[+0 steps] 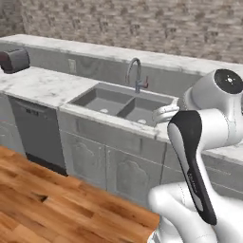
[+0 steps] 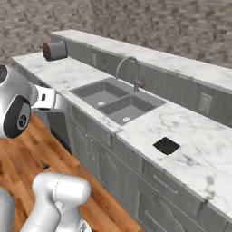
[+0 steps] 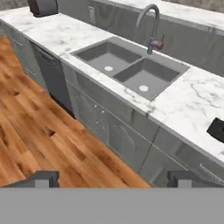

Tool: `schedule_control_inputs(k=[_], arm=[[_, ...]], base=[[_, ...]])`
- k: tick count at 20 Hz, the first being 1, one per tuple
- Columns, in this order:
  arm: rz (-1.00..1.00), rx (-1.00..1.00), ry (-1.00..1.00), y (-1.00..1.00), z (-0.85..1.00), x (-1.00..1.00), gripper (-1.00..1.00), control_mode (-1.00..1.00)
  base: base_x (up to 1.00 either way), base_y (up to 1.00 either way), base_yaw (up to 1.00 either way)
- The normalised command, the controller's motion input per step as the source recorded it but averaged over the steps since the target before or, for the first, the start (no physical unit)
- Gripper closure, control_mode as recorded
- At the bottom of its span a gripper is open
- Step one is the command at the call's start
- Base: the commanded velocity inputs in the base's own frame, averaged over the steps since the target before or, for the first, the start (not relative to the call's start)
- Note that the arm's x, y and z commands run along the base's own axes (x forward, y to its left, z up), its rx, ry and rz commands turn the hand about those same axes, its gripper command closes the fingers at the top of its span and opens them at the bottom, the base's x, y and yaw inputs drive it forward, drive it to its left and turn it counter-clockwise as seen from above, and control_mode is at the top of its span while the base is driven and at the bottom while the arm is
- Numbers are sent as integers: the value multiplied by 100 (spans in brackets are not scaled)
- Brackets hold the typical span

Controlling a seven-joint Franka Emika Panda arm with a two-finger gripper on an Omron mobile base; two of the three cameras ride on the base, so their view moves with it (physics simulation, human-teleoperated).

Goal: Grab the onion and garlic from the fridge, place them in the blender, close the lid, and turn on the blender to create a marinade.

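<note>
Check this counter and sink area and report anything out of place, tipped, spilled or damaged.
One thing stands out: the lid, a flat black square, lies alone on the marble counter right of the double sink, with no jar near it. No spills or damage. The faucet stands upright and the sink basins look dry.

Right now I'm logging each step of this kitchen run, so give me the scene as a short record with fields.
gripper: open, holding nothing, above the wood floor in front of the cabinets
lid: flat black square lying on the marble counter beside the sink
sink: double basin, with a curved faucet behind it
toaster: dark appliance at the counter's far end
task progress: no item picked up yet
</note>
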Motion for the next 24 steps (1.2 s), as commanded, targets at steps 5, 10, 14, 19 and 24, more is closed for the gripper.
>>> schedule_control_inputs(k=[5, 10, 14, 19, 24], arm=[[0, 0, 0, 0, 0, 0, -100, 100], [0, 0, 0, 0, 0, 0, -100, 100], [0, 0, 0, 0, 0, 0, -100, 100], [0, 0, 0, 0, 0, 0, -100, 100], [0, 0, 0, 0, 0, 0, -100, 100]], base=[[-24, 57, 99], [-15, 51, 99], [-1, 38, 97], [3, 26, 91], [0, 21, 92]])
